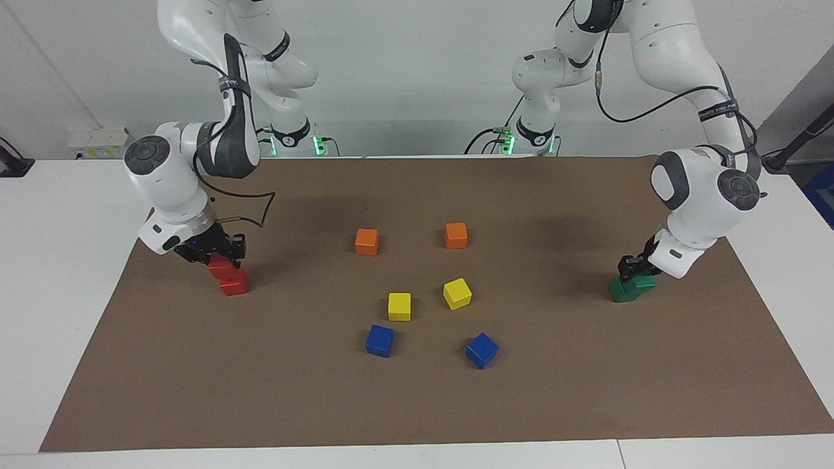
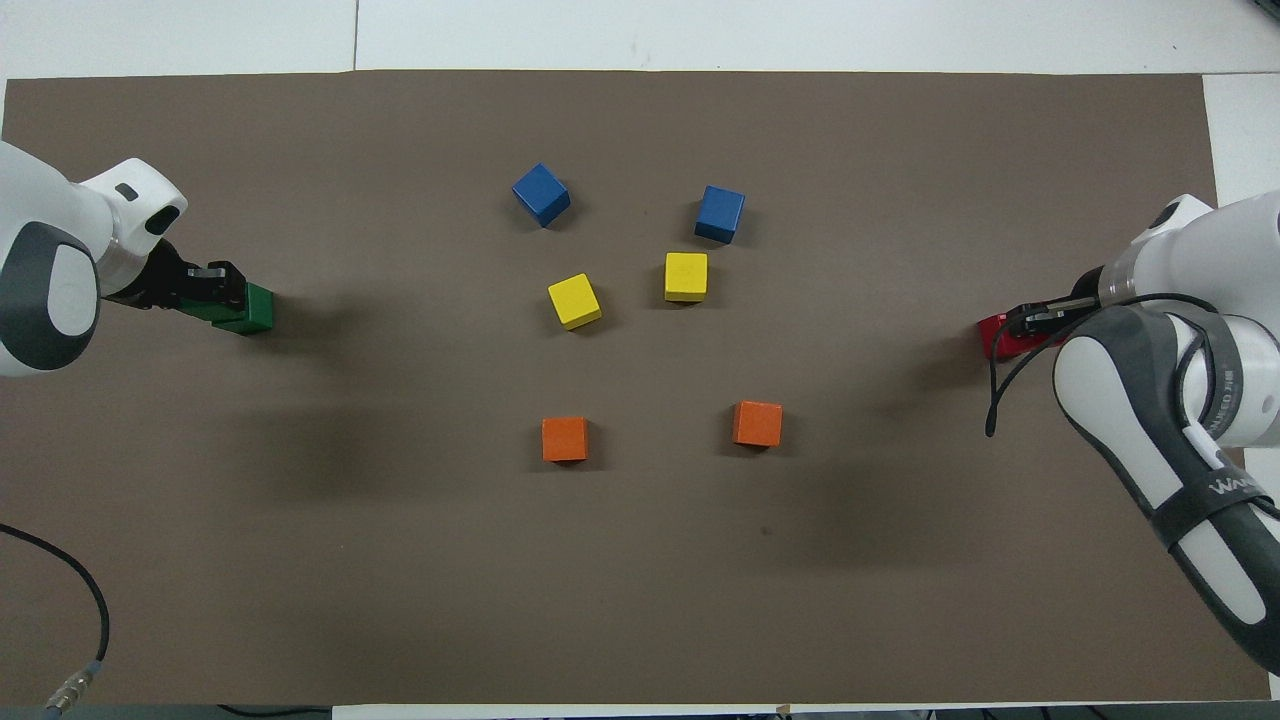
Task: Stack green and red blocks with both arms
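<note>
Obstacles, mat centre: orange cubes (image 1: 367, 241) (image 1: 456, 235), yellow cubes (image 1: 399, 306) (image 1: 457, 293), blue cubes (image 1: 380, 341) (image 1: 482, 350), spaced apart. Open brown mat (image 1: 586, 404) across lower frame and flanking the cluster.

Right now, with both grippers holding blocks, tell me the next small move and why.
Probably shift each held block squarely over its mate, then lower. The right gripper holds a red block off-centre above the lower red block; the left gripper holds a green block likewise over the lower green block.
</note>
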